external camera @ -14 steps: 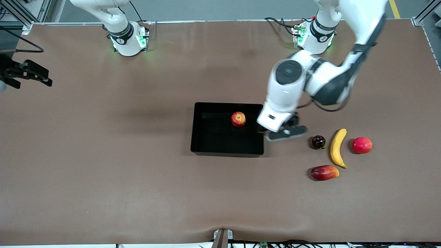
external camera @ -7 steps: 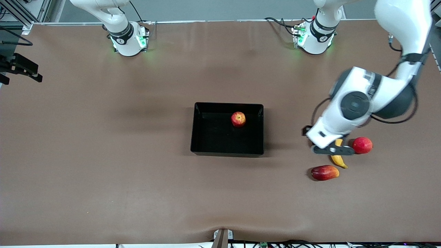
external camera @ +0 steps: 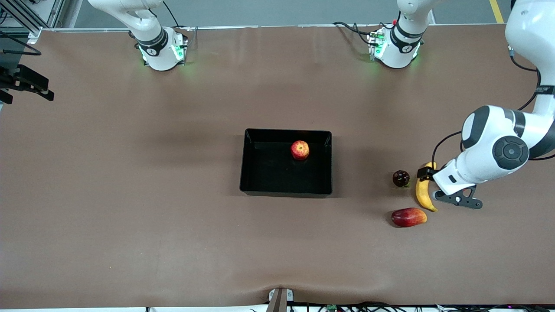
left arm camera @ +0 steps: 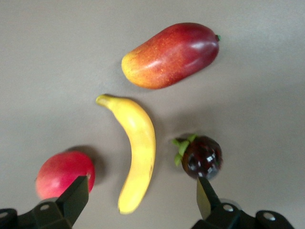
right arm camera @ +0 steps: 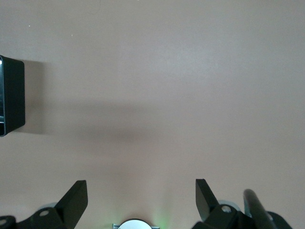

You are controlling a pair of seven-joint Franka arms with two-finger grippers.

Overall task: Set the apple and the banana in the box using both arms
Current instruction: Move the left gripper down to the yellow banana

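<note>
The apple [external camera: 299, 150] lies in the black box [external camera: 273, 175] at the table's middle. The banana [external camera: 424, 193] lies on the table toward the left arm's end, outside the box. My left gripper [external camera: 458, 200] hovers just beside the banana, over the round red fruit. In the left wrist view it [left arm camera: 140, 195] is open and empty, with the banana [left arm camera: 138, 148] running between its fingertips below. My right gripper [external camera: 32, 84] waits in the air at the right arm's end of the table. It [right arm camera: 140, 193] is open and empty over bare table.
Around the banana lie a dark purple fruit [external camera: 401, 178], a red-yellow elongated fruit [external camera: 408, 217] and a plain red round fruit [left arm camera: 64, 174], which my left hand hides in the front view. A corner of the box [right arm camera: 12, 95] shows in the right wrist view.
My left arm has swung away from the box's edge toward its end of the table and now hangs over the group of fruits. The apple has stayed in the box.
</note>
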